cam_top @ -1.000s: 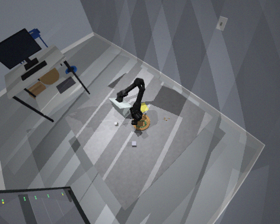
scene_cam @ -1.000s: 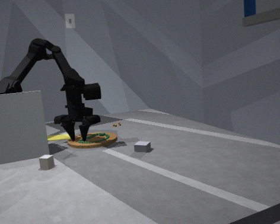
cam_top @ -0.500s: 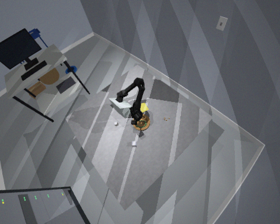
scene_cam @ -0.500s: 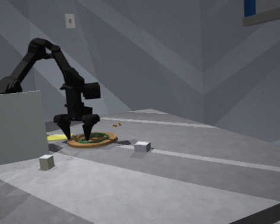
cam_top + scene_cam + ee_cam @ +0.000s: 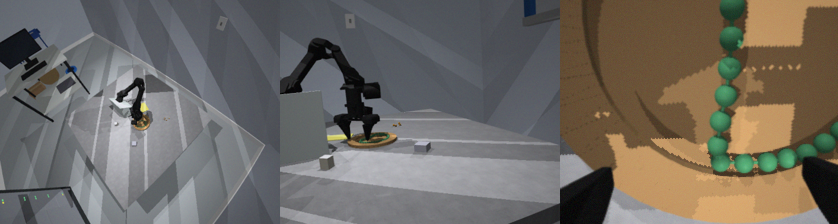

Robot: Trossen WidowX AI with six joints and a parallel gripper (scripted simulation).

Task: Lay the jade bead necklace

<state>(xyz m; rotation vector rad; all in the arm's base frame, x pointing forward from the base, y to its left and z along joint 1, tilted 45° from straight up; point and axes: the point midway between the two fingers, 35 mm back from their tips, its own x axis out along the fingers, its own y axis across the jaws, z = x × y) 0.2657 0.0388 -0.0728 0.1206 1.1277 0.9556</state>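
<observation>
The round wooden bead board (image 5: 142,129) (image 5: 393,141) (image 5: 660,177) lies flat. The jade bead necklace (image 5: 388,136) (image 5: 720,121) lies on it. In the wrist view, the beads at lower right follow the curved groove. At a sharp corner the string turns and runs nearly straight up, inside the groove's left arc, which holds no beads there. The rest of the loop is outside the wrist view. My gripper (image 5: 358,139) (image 5: 708,170) is wide open and empty, low over the board, with the corner beads between its fingertips in the wrist view.
A pale upright panel (image 5: 121,104) (image 5: 301,127) stands beside the arm. A yellow piece (image 5: 144,107) (image 5: 339,137) lies by the board. A small beige cube (image 5: 115,123) (image 5: 327,162) and a lilac block (image 5: 134,143) (image 5: 422,147) sit nearby. Small orange bits (image 5: 166,119) (image 5: 394,125) lie beyond.
</observation>
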